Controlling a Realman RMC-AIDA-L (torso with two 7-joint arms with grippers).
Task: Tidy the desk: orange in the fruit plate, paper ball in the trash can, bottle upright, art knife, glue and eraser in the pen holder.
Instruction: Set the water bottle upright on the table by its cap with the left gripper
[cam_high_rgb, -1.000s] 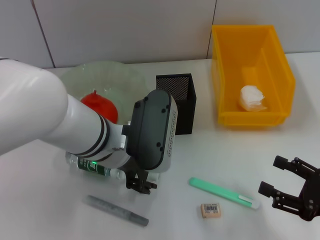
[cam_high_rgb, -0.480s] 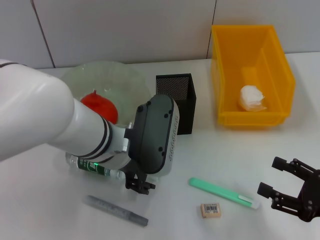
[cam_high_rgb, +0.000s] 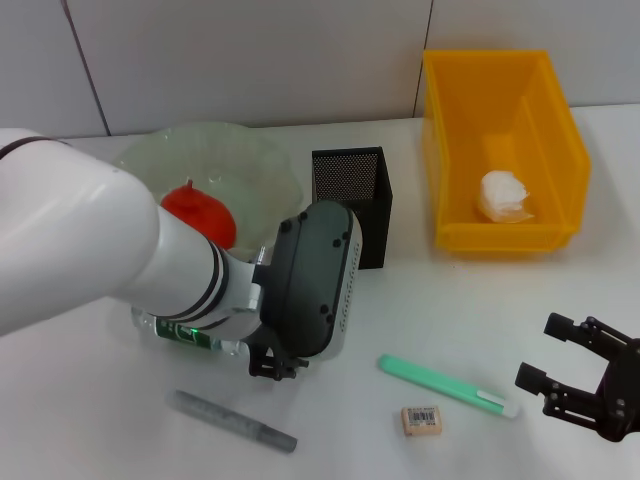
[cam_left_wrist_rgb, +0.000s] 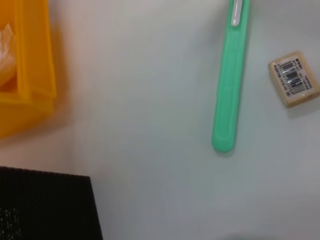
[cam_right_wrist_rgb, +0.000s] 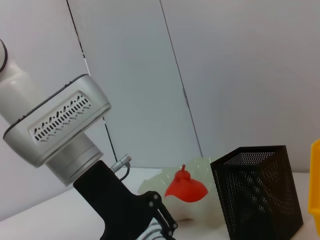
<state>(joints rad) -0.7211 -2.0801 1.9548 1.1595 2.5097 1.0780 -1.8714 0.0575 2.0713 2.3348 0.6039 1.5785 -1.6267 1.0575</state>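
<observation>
Lower now, our left gripper (cam_high_rgb: 268, 366) has dropped onto the lying bottle (cam_high_rgb: 185, 335).
Its finger gap we cannot tell; our right gripper (cam_high_rgb: 580, 385) waits, fingers wide.

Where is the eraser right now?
In the head view, the eraser lies on the table near the front edge, just in front of the green art knife, toward the right gripper.

Left arm covers most of the bottle (cam_high_rgb: 185, 335); left claw (cam_high_rgb: 272, 366) fingers mostly hidden. Right claw (cam_high_rgb: 590, 385) cut by frame edge.

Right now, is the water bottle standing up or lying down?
Lying down: the bottle rests on its side on the table, mostly hidden under the left gripper.
</observation>
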